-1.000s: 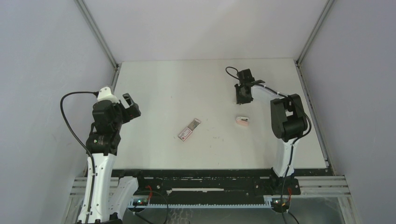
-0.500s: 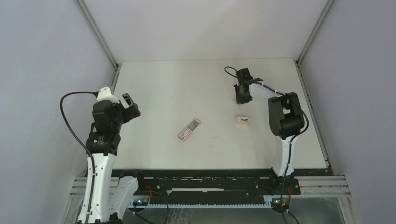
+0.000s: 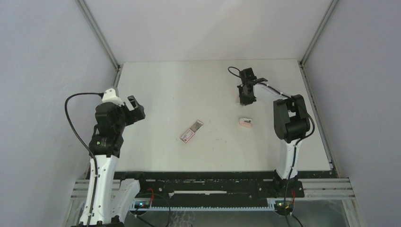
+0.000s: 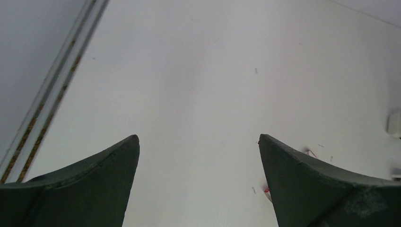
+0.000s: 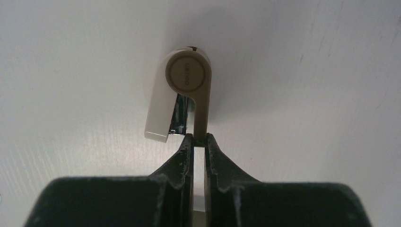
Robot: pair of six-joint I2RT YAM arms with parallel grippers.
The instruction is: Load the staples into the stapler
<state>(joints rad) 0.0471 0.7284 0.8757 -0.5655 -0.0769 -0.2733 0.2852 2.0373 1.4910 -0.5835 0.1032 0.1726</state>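
Observation:
The stapler (image 5: 187,72) is a small beige and white one with a round hinge and its two arms spread apart. My right gripper (image 5: 199,137) is shut on the tip of its beige arm; the white arm hangs to the left with a metal channel showing. In the top view the right gripper (image 3: 245,98) is right of the table's centre and hides the stapler. The staples (image 3: 191,132), a red-and-white box with its tray slid out, lie mid-table. My left gripper (image 3: 135,109) is open and empty at the left, also seen in the left wrist view (image 4: 198,142).
A small white and pink object (image 3: 245,122) lies on the table between the right gripper and the right arm's base. The table's left rail (image 4: 56,90) runs beside the left gripper. Grey walls enclose the table.
The left arm has shifted slightly to the right. The right gripper has moved only a little and has now shut on the stapler.

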